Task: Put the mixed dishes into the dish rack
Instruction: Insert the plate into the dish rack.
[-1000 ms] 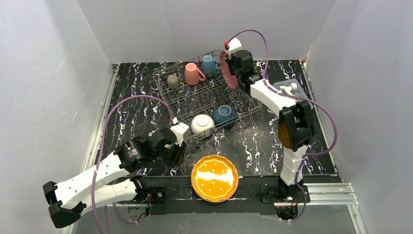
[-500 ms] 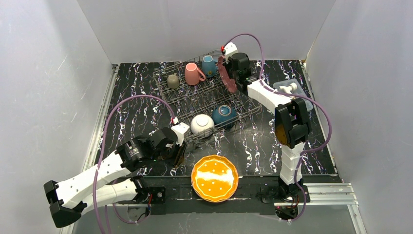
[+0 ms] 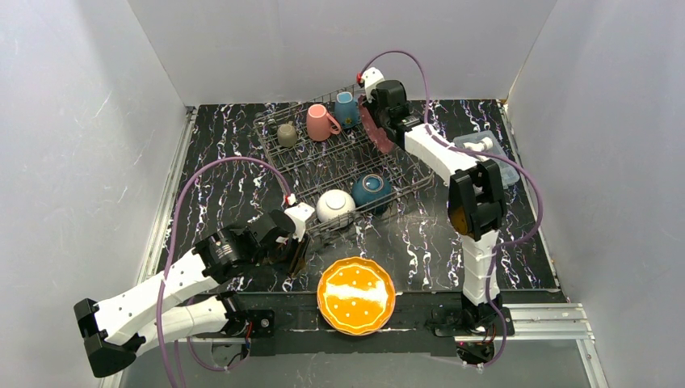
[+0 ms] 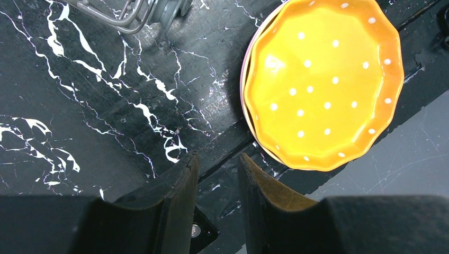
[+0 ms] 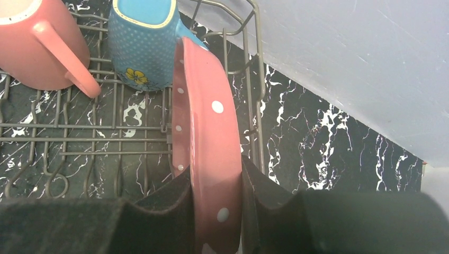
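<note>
The dish rack (image 3: 321, 164) stands at the back middle of the table. In it are a grey-olive mug (image 3: 287, 134), a pink mug (image 3: 321, 122), a blue mug (image 3: 346, 108), a white bowl (image 3: 335, 205) and a teal bowl (image 3: 371, 189). My right gripper (image 5: 216, 174) is shut on a pink dotted plate (image 5: 209, 137), held on edge over the rack's far right corner beside the blue mug (image 5: 142, 39). An orange dotted plate (image 4: 320, 84) lies at the near edge on top of a pale pink plate (image 4: 244, 90). My left gripper (image 4: 218, 157) is mostly shut and empty just left of that stack.
A clear plastic box (image 3: 485, 149) with a white item sits right of the rack, under the right arm. White walls close in the table on three sides. The rack's right rim wire (image 5: 254, 79) runs close beside the held plate.
My right gripper has lowered the pink plate a little, over the rack's far corner. The left arm has barely shifted.
</note>
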Action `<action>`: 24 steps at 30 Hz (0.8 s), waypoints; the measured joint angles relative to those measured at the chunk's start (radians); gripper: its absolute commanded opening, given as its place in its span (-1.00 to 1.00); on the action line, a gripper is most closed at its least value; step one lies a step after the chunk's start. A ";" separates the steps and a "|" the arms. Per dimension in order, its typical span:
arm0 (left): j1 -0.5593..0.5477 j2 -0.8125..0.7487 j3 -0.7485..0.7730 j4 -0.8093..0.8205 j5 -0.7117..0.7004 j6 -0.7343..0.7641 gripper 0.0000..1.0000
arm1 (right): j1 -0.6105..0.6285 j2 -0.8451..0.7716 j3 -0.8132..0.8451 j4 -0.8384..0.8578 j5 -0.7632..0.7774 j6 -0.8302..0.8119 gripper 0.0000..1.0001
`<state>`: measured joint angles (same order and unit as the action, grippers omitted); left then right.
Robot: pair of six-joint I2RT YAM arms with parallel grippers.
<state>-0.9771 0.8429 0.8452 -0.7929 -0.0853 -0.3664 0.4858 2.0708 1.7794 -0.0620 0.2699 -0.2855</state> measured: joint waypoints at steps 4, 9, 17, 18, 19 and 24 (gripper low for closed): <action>0.001 0.000 0.000 0.000 0.000 0.000 -0.37 | 0.008 0.049 0.081 -0.066 0.012 -0.008 -0.97; 0.001 0.000 0.000 0.000 0.000 0.000 -0.37 | 0.014 0.081 0.123 -0.100 0.031 -0.010 -0.97; 0.001 0.000 0.000 0.000 0.004 0.000 -0.38 | 0.018 0.098 0.166 -0.147 0.046 -0.004 -0.97; 0.001 0.000 0.000 0.000 0.004 0.000 -0.38 | 0.019 0.100 0.170 -0.152 0.048 -0.003 -0.97; 0.001 0.000 0.000 0.000 0.004 0.000 -0.38 | 0.019 0.100 0.172 -0.154 0.050 -0.003 -0.97; 0.001 0.000 0.000 0.000 0.006 0.000 -0.38 | 0.019 0.109 0.190 -0.172 0.056 0.003 -0.97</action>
<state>-0.9760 0.8429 0.8452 -0.7929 -0.0788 -0.3660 0.5053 2.1799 1.9690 -0.2337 0.3264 -0.2821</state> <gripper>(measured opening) 0.314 0.337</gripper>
